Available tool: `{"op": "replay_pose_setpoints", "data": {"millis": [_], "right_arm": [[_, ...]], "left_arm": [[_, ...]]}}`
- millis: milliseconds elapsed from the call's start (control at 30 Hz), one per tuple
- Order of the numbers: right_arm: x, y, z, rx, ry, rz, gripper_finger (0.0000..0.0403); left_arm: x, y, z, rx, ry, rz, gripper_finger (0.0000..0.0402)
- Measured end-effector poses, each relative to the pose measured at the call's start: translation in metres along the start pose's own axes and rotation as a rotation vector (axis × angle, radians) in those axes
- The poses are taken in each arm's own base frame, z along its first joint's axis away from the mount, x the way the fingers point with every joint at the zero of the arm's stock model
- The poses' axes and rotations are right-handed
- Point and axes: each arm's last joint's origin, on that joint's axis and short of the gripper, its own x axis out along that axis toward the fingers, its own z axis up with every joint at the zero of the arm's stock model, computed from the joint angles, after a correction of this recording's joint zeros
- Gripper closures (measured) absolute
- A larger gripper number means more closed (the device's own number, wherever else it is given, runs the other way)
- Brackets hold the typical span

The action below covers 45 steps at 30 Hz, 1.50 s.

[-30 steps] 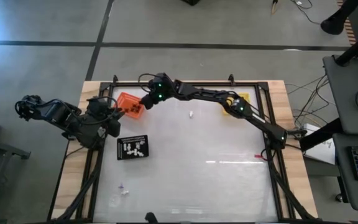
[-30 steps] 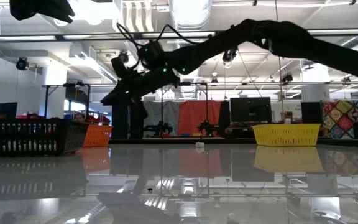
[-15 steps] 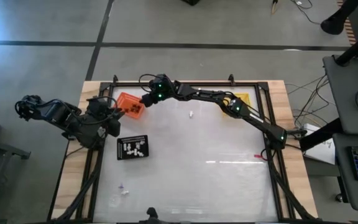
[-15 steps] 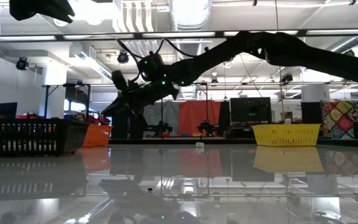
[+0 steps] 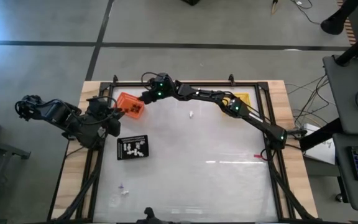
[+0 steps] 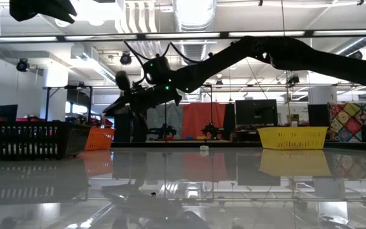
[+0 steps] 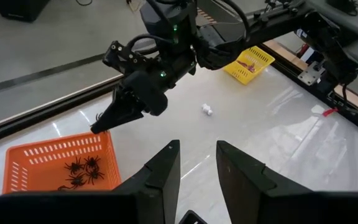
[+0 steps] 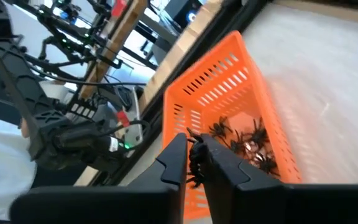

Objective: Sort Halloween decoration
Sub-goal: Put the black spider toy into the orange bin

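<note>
Both arms matte black, boxy joint housings. Right arm (image 5: 216, 99): green status lights at two joints, looped black cables near the wrist. Right tool (image 7: 98, 126): two slim tapered black fingers. Left tool (image 7: 197, 165): two flat, wide black fingers.

Layout, taken from my right gripper (image 5: 143, 98):
- Between its fingers: one spider (image 8: 197, 163).
- Directly below: the slotted tray (image 5: 124, 98), at the table's (image 5: 229, 186) far left corner, with more spiders (image 8: 247, 140) in it.
- Beyond that tray, at the table's left edge: my left gripper (image 5: 109, 118).
- Nearer me than the slotted tray: a second tray (image 5: 132, 137) holding small trinkets (image 5: 132, 148).
- To its right, on bare table: one loose trinket (image 5: 191, 114).
- Farther right, under the forearm: a third tray (image 5: 242, 98).
</note>
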Motion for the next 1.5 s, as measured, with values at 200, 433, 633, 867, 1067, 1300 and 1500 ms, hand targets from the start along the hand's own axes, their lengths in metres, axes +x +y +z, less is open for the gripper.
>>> {"op": "replay_pose_setpoints", "data": {"millis": [200, 433, 633, 867, 1067, 1300, 1500], "right_arm": [[0.000, 0.001, 0.000, 0.005, -0.002, 0.005, 0.0336], [0.001, 0.002, 0.000, 0.015, -0.006, 0.011, 0.0322], [0.002, 0.006, 0.000, -0.037, -0.016, 0.037, 0.0318], [0.010, 0.020, -0.014, -0.215, 0.047, 0.113, 0.0316], [0.010, 0.015, -0.019, -0.273, 0.093, 0.069, 0.0316], [0.008, 0.012, -0.017, -0.217, 0.100, 0.059, 0.0316], [-0.005, 0.011, -0.030, -0.122, 0.355, 0.012, 0.0316]], "left_arm": [[0.000, 0.000, 0.000, -0.001, 0.000, -0.001, 0.0315], [0.000, 0.000, 0.000, -0.001, 0.000, -0.001, 0.0315], [0.000, 0.000, 0.000, -0.001, 0.000, -0.001, 0.0315], [0.000, 0.000, 0.000, -0.001, 0.000, -0.001, 0.0315], [0.000, 0.000, 0.000, -0.002, -0.001, -0.002, 0.0315], [0.000, 0.000, 0.000, -0.004, -0.002, -0.004, 0.0315], [0.000, -0.001, 0.000, -0.011, -0.002, -0.005, 0.0315]]}}
